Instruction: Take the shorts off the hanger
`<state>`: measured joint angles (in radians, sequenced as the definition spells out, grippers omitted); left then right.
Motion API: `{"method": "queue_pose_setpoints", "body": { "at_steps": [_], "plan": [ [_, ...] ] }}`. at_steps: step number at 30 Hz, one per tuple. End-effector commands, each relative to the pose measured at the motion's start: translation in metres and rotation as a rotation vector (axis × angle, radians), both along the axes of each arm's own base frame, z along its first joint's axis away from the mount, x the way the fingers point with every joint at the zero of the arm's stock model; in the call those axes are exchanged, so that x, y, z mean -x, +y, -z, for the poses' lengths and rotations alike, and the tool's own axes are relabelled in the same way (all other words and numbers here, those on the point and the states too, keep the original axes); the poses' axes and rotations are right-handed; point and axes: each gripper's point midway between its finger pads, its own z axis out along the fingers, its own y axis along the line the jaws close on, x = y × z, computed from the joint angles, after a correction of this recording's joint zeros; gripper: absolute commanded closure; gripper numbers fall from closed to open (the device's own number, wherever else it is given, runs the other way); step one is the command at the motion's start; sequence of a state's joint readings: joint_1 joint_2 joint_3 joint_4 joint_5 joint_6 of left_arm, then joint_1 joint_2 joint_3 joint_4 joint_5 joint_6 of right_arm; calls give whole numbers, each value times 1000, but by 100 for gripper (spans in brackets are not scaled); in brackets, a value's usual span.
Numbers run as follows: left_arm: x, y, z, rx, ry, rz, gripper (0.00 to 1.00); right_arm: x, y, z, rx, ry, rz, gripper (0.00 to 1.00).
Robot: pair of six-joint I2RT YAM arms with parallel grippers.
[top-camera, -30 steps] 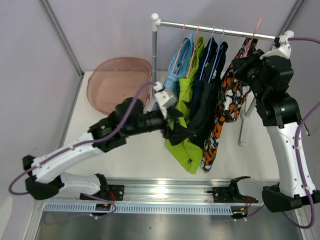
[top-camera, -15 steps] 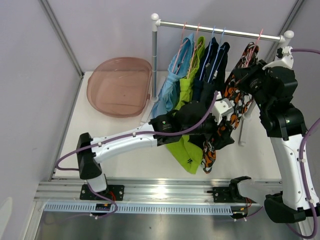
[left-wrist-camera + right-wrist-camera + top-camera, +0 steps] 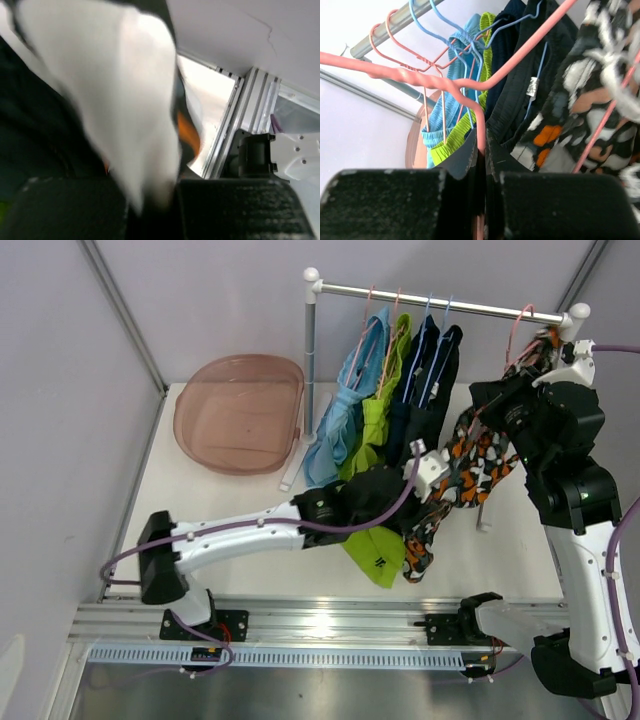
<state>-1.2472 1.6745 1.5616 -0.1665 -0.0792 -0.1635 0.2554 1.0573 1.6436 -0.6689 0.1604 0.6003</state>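
Note:
Several shorts hang on wire hangers from a metal rail (image 3: 440,302): light blue (image 3: 335,425), lime green (image 3: 372,540), dark navy (image 3: 425,390). The orange-black-white patterned shorts (image 3: 472,462) are stretched sideways between both arms. My left gripper (image 3: 432,474) is shut on their lower part; in the left wrist view, blurred white and orange fabric (image 3: 125,100) runs down between the jaws of the left gripper (image 3: 150,210). My right gripper (image 3: 512,368) is shut on the pink hanger (image 3: 480,125) of the patterned shorts (image 3: 590,100), right gripper (image 3: 482,165) pinching its wire.
A translucent pink basin (image 3: 240,410) sits at the back left of the white table. The rail's white posts (image 3: 309,350) stand at the left and by the right arm. An aluminium track (image 3: 330,625) runs along the near edge.
My left arm swung right from the green and navy shorts to the patterned shorts and shut on them. The right arm kept holding the pink hanger near the rail's right end, stretching the shorts.

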Motion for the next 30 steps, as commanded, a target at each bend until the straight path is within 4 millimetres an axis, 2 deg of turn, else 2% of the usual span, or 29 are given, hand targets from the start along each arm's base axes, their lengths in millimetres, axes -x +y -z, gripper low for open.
{"method": "queue_pose_setpoints", "body": {
  "at_steps": [1,2,3,5,6,8,9,10,11,12,14,15,16,17,18,19,20,21,22,24,26,29,30],
  "plan": [
    [19,41,-36,112,-41,-59,100,9,-5,-29,3,-88,10,100],
    [26,47,-38,130,-24,-64,100,5,-6,-31,14,-89,15,100],
    [44,62,-24,117,-10,-48,100,4,-7,-31,17,-89,21,100],
    [60,73,-25,151,21,-56,100,-1,-8,-31,29,-86,33,100],
    [66,86,-12,140,31,-62,100,-2,-9,-31,32,-84,38,100],
    [74,94,-10,165,63,-72,100,-5,-8,-32,29,-84,38,100],
    [74,98,7,141,75,-78,100,-6,-8,-30,26,-76,38,100],
    [73,99,3,160,77,-86,100,-6,-5,-30,19,-76,24,100],
    [70,100,7,148,72,-104,100,-6,-3,-29,2,-71,17,100],
    [69,97,1,152,65,-109,100,-5,-1,-27,-7,-68,7,100],
    [66,86,7,112,35,-100,100,-3,6,-24,-22,-58,-27,100],
    [65,79,-8,136,24,-94,100,0,7,-25,-35,-55,-37,100],
    [64,73,-7,126,17,-89,100,2,9,-26,-45,-54,-49,100],
    [59,64,6,85,4,-88,100,6,15,-25,-58,-48,-80,100],
    [58,53,-20,126,-7,-75,100,11,18,-28,-84,-51,-101,100],
    [56,47,-14,102,-20,-65,100,14,21,-30,-100,-54,-120,100],
    [56,35,3,58,-27,-49,100,16,25,-33,-112,-61,-142,100],
    [59,28,5,49,-34,-28,100,18,25,-37,-118,-69,-142,100],
    [62,23,11,34,-34,-13,100,21,24,-47,-120,-90,-145,100],
    [69,15,32,4,-11,-4,100,23,22,-52,-113,-78,-140,100],
    [74,17,48,-11,12,-9,100,27,28,-61,-106,-82,-179,100],
    [82,25,39,81,17,-29,100,25,24,-62,-97,-87,-159,100],
    [85,32,55,65,25,-32,100,23,22,-62,-97,-83,-150,100]
  ]
}}
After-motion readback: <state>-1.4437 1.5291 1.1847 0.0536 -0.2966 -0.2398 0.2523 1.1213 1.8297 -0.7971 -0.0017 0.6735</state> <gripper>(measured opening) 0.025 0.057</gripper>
